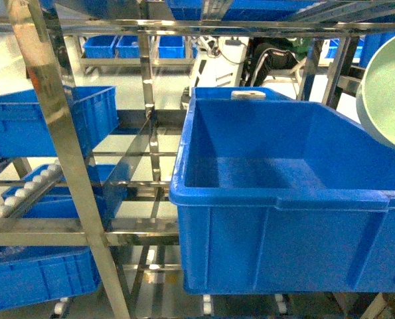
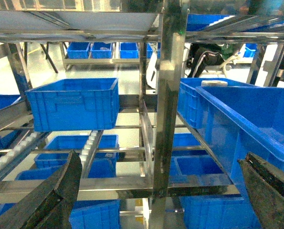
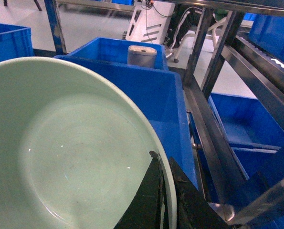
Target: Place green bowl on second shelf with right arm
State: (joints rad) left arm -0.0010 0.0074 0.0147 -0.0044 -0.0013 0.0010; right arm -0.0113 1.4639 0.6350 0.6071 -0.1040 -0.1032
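The pale green bowl (image 3: 70,152) fills the lower left of the right wrist view, tilted, its inside facing the camera. My right gripper (image 3: 166,195) is shut on its rim, one black finger inside and one outside. In the head view only part of the bowl (image 1: 388,93) shows at the right edge, held above the right side of the large blue crate (image 1: 283,199); the right arm itself is out of view there. The crate stands on the steel rails of the second shelf (image 1: 137,231). My left gripper (image 2: 161,191) is open and holds nothing, facing a steel upright (image 2: 170,109).
A smaller blue bin with a white cylinder (image 3: 142,56) stands behind the crate. More blue bins (image 1: 48,119) sit on the left racks, with roller tracks (image 1: 24,189) below. Steel uprights (image 1: 64,153) and a slanted rail (image 3: 213,138) hem the crate.
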